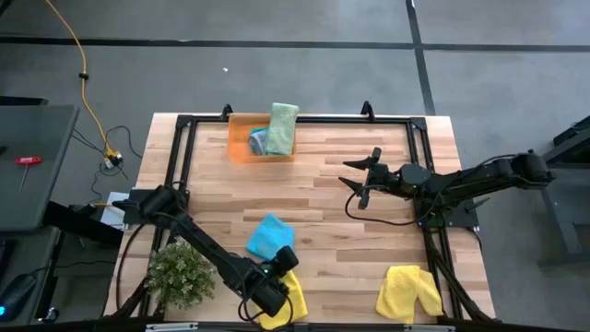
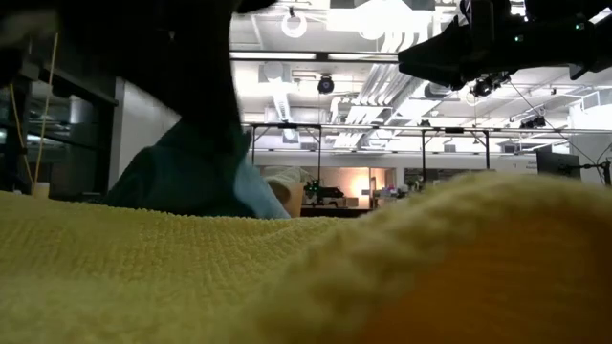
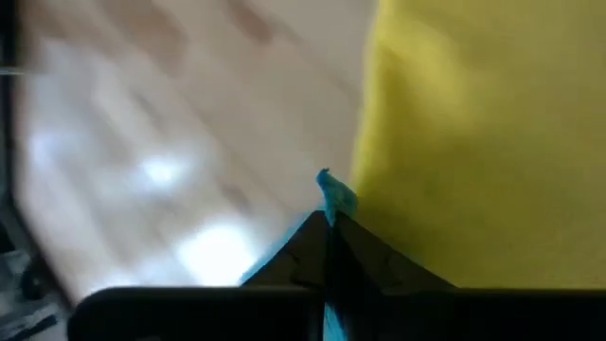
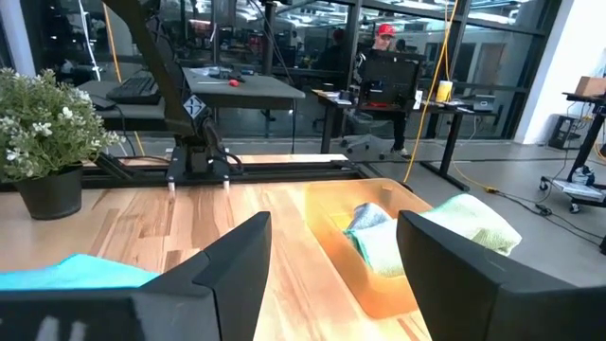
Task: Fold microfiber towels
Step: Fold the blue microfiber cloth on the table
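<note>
Pinching a corner of the teal-blue towel [image 1: 270, 236] in my left tool [image 1: 285, 262], fingers pressed together on the cloth at the desk's [image 1: 323, 198] near edge; in the left wrist view a sliver of teal shows between the fingers [image 3: 294, 251].

- Teal-blue towel: partly lifted off the desk, just beside a yellow towel [image 1: 288, 302] lying partly under my left tool.
- Second yellow towel [image 1: 408, 291]: crumpled at the near right corner, well apart from the first.
- Orange tray [image 1: 244, 146]: at the far edge, holding a light green towel [image 1: 282, 127] draped over its rim, with more cloth beside it.
- Right tool [image 1: 362, 179]: fingers spread, holding nothing, hovering over the desk's right half.
- Green plant [image 1: 180, 273]: near left corner.
</note>
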